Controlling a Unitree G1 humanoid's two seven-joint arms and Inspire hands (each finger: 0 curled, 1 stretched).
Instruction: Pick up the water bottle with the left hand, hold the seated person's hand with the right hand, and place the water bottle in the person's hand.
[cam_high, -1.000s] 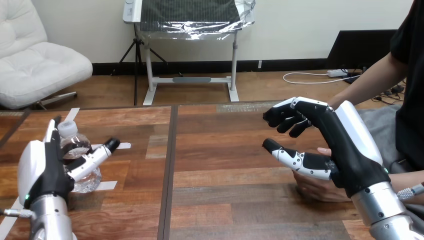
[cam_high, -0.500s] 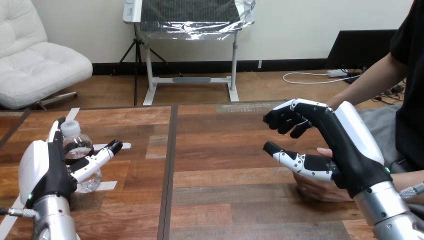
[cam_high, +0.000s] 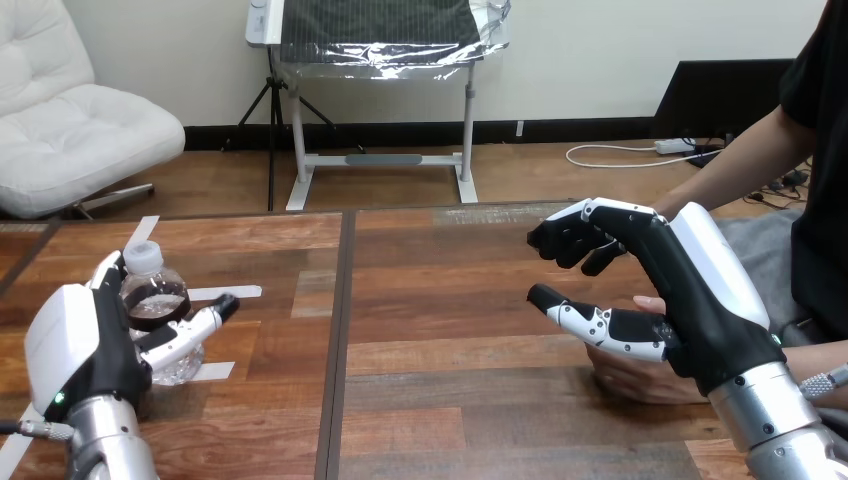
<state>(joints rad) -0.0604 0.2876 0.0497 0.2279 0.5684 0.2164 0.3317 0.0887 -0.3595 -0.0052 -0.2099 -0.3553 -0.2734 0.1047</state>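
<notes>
Bottle (cam_high: 160, 300) by tape (cam_high: 240, 292) on surface (cam_high: 440, 300), btwn L hand's (cam_high: 85, 345) straight fingers (cam_high: 105, 270) & thumb; R hand (cam_high: 690, 290) spread loose over person's hand (cam_high: 625, 378).

L hand (cam_high: 85, 345), R hand (cam_high: 700, 290): blk, white shells; silver forearms (cam_high: 105, 450).

The water bottle (cam_high: 160, 318) stood upright on the left part of the table (cam_high: 440, 300), with the left hand (cam_high: 82, 350) close against its near-left side. Two tape strips (cam_high: 232, 292) lay just right of the bottle, one nearer, one farther. Well apart, at the table's right, the right hand (cam_high: 690, 300) hung over the person's hand (cam_high: 625, 375), which rested on the tabletop (mostly hidden beneath it).
</notes>
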